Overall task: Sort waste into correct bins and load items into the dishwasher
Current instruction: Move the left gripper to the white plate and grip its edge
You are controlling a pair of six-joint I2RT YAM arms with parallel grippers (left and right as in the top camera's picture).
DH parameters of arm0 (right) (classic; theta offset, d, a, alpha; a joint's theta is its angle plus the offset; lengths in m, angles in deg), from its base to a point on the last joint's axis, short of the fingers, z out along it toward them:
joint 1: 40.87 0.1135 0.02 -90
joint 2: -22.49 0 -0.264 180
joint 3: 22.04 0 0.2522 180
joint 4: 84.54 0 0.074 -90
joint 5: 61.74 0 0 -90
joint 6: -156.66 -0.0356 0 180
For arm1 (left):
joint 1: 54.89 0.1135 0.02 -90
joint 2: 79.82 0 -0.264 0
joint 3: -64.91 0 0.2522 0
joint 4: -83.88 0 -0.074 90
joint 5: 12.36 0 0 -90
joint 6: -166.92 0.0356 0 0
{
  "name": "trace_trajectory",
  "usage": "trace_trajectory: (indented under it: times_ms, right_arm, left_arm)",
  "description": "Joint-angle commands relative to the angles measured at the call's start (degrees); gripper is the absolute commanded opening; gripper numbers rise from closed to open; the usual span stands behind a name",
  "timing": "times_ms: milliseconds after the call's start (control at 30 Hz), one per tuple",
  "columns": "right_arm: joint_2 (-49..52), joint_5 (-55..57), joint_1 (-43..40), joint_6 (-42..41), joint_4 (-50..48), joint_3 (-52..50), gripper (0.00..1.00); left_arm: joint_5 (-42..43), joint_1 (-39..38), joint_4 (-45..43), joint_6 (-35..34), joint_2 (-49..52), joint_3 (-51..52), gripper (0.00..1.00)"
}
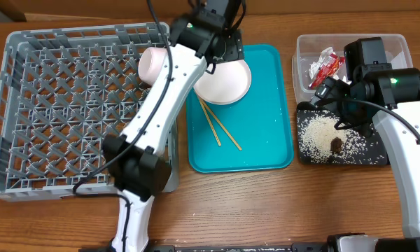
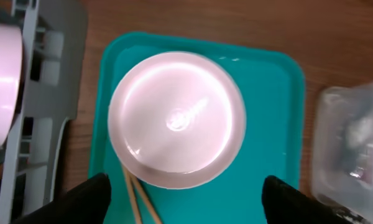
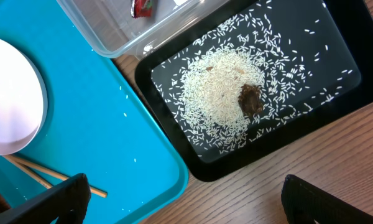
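Note:
A whitish bowl [image 1: 224, 81] sits at the far end of the teal tray [image 1: 266, 140], with the wooden chopsticks [image 1: 220, 126] lying crossed just in front of it. My left gripper [image 2: 186, 205] hovers open above that bowl [image 2: 177, 118] and the chopsticks [image 2: 133, 199], holding nothing. A second whitish bowl [image 1: 154, 64] lies tilted at the right wall of the grey dish rack [image 1: 70, 105]. My right gripper [image 3: 186, 205] is open and empty over the table edge near the black tray [image 3: 336, 99], which holds rice [image 3: 217, 93] and the brown lump [image 3: 251, 99]. The red wrapper [image 1: 325, 66] lies in the clear tub [image 1: 392, 43].
The teal tray [image 3: 99, 124] lies between the rack and the two bins, close against the black tray [image 1: 378, 157]. The clear tub [image 3: 112, 31] stands behind the black tray. The left arm reaches across the rack's right edge. Bare wooden table lies in front.

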Motion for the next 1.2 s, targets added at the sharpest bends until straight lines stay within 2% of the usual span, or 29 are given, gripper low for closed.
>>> trace_trajectory:
  times_ms: [0,167,267,300,533,700,767,967,1167]
  right_arm:
    - [-1.0,0.6,-0.2,0.2,-0.2,1.2,1.0]
    - [-1.0,0.6,-0.2,0.2,-0.2,1.2,1.0]
    - [-1.0,0.6,-0.2,0.2,-0.2,1.2,1.0]
    - [-1.0,0.6,-0.2,0.2,-0.2,1.2,1.0]
    - [-1.0,0.6,-0.2,0.2,-0.2,1.2,1.0]
    - [-1.0,0.6,-0.2,0.2,-0.2,1.2,1.0]
    - [-1.0,0.6,-0.2,0.2,-0.2,1.2,1.0]
    - [-1.0,0.6,-0.2,0.2,-0.2,1.2,1.0]
    - [-1.0,0.6,-0.2,0.2,-0.2,1.2,1.0]
  left_arm:
    - [-3.7,0.2,2.0,-12.9,4.8,0.5,0.75]
    - [-1.2,-0.1,4.7,-18.0,8.8,0.5,0.66]
    - [-0.1,-0.7,5.5,-18.7,10.8,0.5,0.38]
    - [0.3,-0.9,5.5,-18.8,11.5,0.5,0.34]
    - [3.5,-2.0,7.1,-19.4,14.2,0.5,0.4]
    - [2.6,-2.4,9.2,-24.1,14.4,1.2,0.45]
    - [2.5,-2.4,9.1,-28.0,14.4,2.0,0.5]
    - [2.8,-2.5,5.9,-37.8,14.4,6.7,0.56]
    - [2.8,-2.5,0.8,-38.6,14.4,9.5,0.54]
